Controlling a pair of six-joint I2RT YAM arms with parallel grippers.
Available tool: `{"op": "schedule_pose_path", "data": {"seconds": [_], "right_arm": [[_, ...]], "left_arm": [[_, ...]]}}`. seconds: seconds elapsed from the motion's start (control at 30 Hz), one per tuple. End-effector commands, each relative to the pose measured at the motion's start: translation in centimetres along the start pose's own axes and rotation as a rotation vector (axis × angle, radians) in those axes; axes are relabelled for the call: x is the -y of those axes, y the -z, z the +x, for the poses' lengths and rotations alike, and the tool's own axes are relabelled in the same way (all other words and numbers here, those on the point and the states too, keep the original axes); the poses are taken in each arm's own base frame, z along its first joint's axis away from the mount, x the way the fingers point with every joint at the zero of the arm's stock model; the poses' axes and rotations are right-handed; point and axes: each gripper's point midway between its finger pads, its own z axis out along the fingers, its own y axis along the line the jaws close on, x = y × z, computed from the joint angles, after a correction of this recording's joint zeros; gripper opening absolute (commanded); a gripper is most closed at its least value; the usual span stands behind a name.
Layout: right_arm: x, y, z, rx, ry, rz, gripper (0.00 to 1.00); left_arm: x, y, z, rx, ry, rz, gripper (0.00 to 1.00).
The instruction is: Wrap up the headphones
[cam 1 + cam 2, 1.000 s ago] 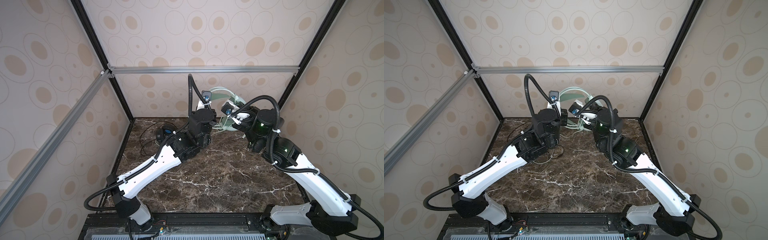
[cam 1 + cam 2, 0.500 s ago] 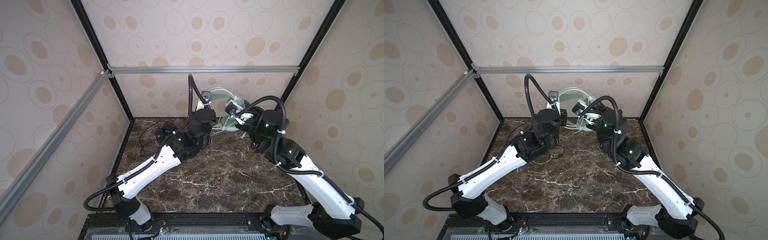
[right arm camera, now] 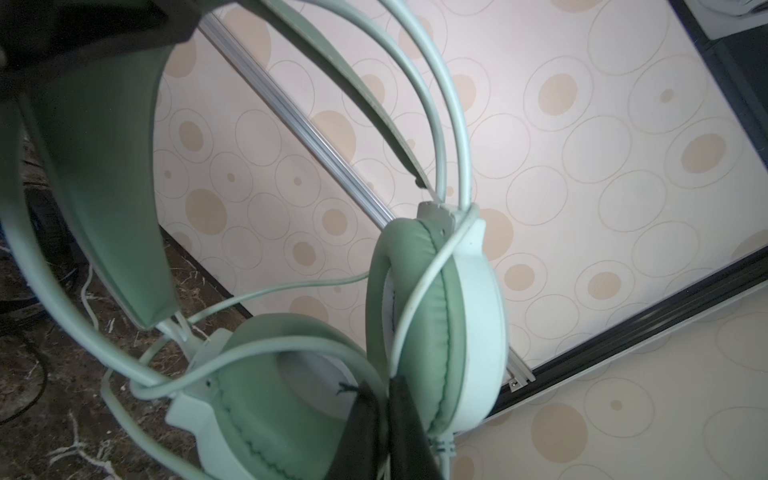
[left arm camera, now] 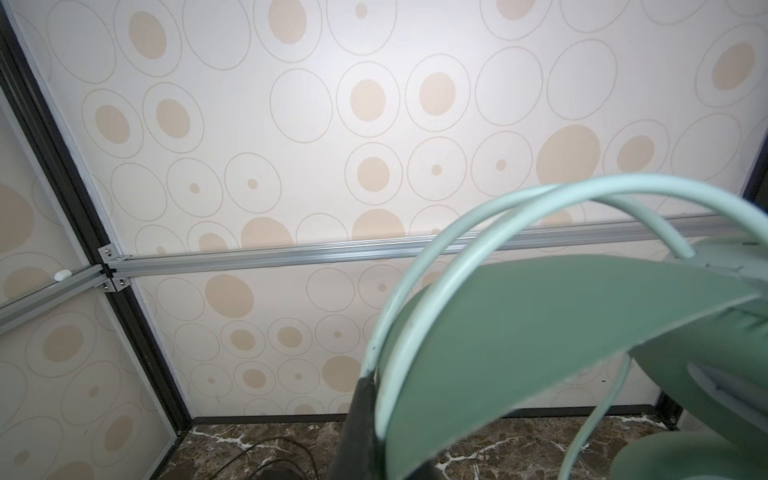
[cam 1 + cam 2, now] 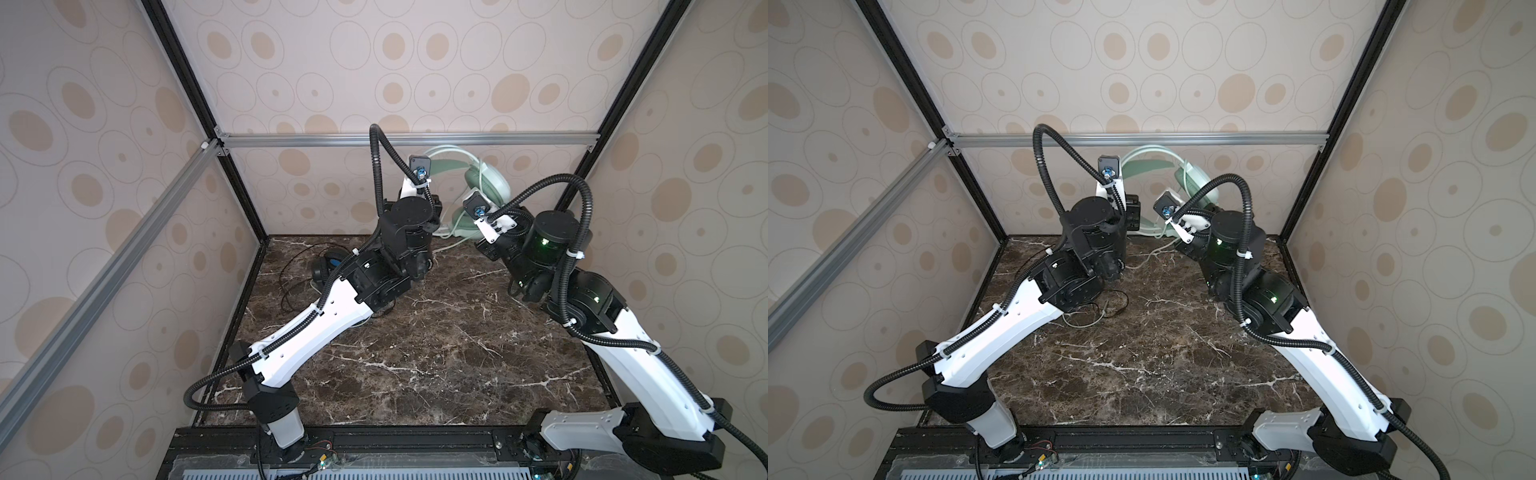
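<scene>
The green headset (image 5: 486, 185) was held up in the air at the back, above the worktop (image 5: 436, 353). Its band (image 4: 540, 332) was grasped by the left hand (image 4: 368, 399). The right hand (image 3: 386, 399) was clenched, it seemed on the cord (image 3: 419, 286). The cord was best pulled snug and laid round the band in neat turns. The black headset (image 5: 328, 266) lay unwrapped on the worktop.

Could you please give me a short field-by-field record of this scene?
Mint-green headset: held up near the back wall
Left tool: shut on its headband
Right tool: shut, apparently on the pale cord
Black headset: on the marble table, far left, partly behind the left arm
</scene>
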Motion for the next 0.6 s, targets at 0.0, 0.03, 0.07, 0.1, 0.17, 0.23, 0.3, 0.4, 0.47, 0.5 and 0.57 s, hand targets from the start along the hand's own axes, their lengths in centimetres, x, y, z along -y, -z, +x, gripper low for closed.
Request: {"op": "schedule_pose_path", "data": {"seconds": [0.0, 0.03, 0.07, 0.1, 0.17, 0.23, 0.3, 0.4, 0.47, 0.5, 0.57], "right_arm": [[4.1, 1.4, -2.6, 0.071, 0.006, 0.091, 0.08], [5.0, 1.6, -3.1, 0.079, 0.018, 0.110, 0.08], [5.8, 1.9, -3.6, 0.088, 0.029, 0.122, 0.07], [6.4, 2.0, -4.0, 0.093, 0.041, 0.134, 0.07], [7.4, 2.4, -4.7, 0.111, 0.054, 0.160, 0.06], [8.6, 2.9, -5.4, 0.133, 0.051, 0.190, 0.06], [9.5, 3.3, -5.9, 0.146, 0.045, 0.209, 0.06], [10.6, 4.1, -6.2, 0.158, 0.047, 0.228, 0.06], [11.2, 4.6, -6.2, 0.161, 0.044, 0.238, 0.07], [11.2, 4.7, -6.1, 0.157, 0.046, 0.238, 0.07], [10.9, 4.6, -5.5, 0.138, 0.050, 0.234, 0.07]], "left_arm": [[0.4, 1.0, -4.8, 0.097, 0.132, 0.044, 0.00], [0.9, 1.0, -4.9, 0.099, 0.137, 0.055, 0.00], [1.3, 1.0, -5.1, 0.103, 0.148, 0.066, 0.00], [1.7, 0.9, -5.2, 0.104, 0.156, 0.073, 0.00], [2.8, 0.8, -5.5, 0.110, 0.182, 0.098, 0.00], [3.9, 0.9, -5.9, 0.118, 0.200, 0.124, 0.00], [4.9, 1.1, -6.3, 0.128, 0.218, 0.147, 0.00], [5.9, 1.3, -6.5, 0.135, 0.236, 0.173, 0.00], [6.1, 1.4, -6.3, 0.129, 0.239, 0.179, 0.00], [6.0, 1.4, -6.2, 0.124, 0.238, 0.173, 0.00], [5.3, 1.3, -5.8, 0.110, 0.217, 0.138, 0.00]]}}
